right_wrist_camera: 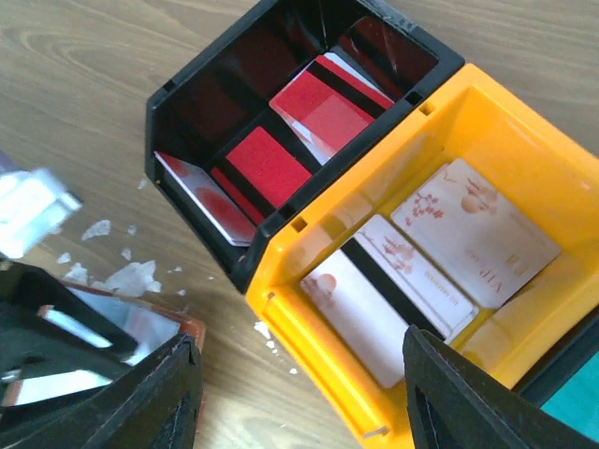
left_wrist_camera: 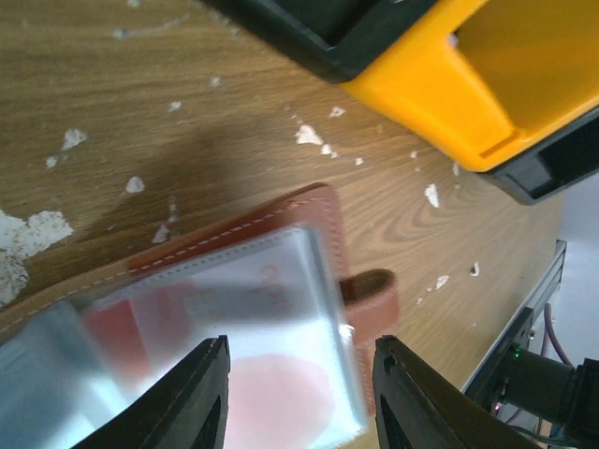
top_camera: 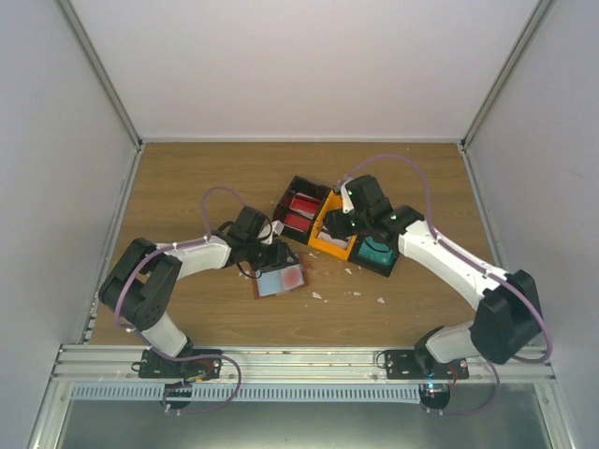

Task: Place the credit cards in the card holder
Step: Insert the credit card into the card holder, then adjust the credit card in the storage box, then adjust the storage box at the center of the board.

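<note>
Beneath the left jaws, which stand apart and grip nothing, the card holder lies open on the surface, clear pocket up. Under the right jaws (also apart and empty), pale credit cards lie flat in the yellow compartment. Flat, overlapping cards may slip the pinch or lift in twos, and the unheld holder may slide.
</note>
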`<state>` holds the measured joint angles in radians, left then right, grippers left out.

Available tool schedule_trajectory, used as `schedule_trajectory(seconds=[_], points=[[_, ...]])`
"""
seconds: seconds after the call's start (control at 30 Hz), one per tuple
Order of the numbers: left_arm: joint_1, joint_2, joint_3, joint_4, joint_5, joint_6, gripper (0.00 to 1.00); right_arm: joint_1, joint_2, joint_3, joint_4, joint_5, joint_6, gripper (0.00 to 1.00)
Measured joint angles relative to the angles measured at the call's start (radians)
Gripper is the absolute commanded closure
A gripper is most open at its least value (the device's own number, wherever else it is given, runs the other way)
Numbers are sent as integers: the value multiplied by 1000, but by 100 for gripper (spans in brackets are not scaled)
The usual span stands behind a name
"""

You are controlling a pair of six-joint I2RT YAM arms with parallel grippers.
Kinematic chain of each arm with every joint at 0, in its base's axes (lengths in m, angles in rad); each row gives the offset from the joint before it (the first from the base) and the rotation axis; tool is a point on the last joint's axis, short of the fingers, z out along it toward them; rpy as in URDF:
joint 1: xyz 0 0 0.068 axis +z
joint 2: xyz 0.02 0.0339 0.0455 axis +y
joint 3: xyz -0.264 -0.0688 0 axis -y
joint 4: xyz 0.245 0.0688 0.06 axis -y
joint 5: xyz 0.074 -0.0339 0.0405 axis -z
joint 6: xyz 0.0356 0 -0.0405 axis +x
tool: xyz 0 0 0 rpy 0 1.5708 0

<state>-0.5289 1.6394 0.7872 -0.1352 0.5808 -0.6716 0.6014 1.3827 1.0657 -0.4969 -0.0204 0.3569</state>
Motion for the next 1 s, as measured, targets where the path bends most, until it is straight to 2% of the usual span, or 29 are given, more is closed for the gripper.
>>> schedule_trajectory(seconds=[0.27,0.5,0.77,0.83,1.0], points=[[0,-83,0,-3,-40,2,54,-43,167,117,-127,-10,-163,40],[0,-75,0,13,-43,1,54,-70,327,239,-207,28,-276,45],[-3,-33,15,71,-48,-56,55,-103,565,409,-275,37,-415,44],[-8,-25,17,100,-56,-83,57,-108,609,437,-282,28,-442,47],[-29,10,17,175,-89,-162,63,-118,666,449,-298,-10,-496,63]])
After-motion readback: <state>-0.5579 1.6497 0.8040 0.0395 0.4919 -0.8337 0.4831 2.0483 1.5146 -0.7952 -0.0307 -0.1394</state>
